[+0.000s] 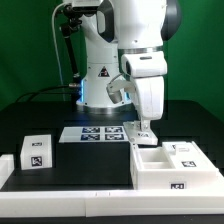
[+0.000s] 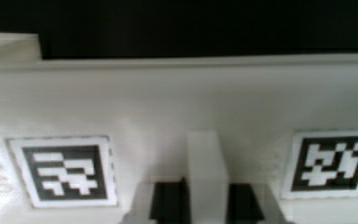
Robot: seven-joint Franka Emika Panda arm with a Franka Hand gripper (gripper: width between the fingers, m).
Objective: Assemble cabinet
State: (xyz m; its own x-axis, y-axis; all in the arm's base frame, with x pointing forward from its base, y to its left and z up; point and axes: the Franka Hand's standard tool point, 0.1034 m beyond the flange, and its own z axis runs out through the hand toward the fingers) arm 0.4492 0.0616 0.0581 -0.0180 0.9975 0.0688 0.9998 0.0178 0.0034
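Observation:
The white cabinet [image 1: 168, 168] lies on the black table at the exterior view's right, open side up, with tags on its front and top. My gripper [image 1: 143, 128] points straight down onto a separate door panel at its rear left edge. In the wrist view a white cabinet panel [image 2: 194, 100] fills the picture, with one tag [image 2: 66, 170] on one side and another tag [image 2: 332, 160] on the other. A thin white upright handle [image 2: 206, 175] of the door panel stands between my two dark fingers [image 2: 167, 203], which press against it from both sides. The fingertips show at the picture's bottom edge.
The marker board [image 1: 100, 133] lies in the middle of the table behind the cabinet. A small white tagged cube [image 1: 38, 150] stands at the exterior view's left. A low white part [image 1: 6, 168] lies at the far left edge. The robot's base [image 1: 100, 80] stands at the back.

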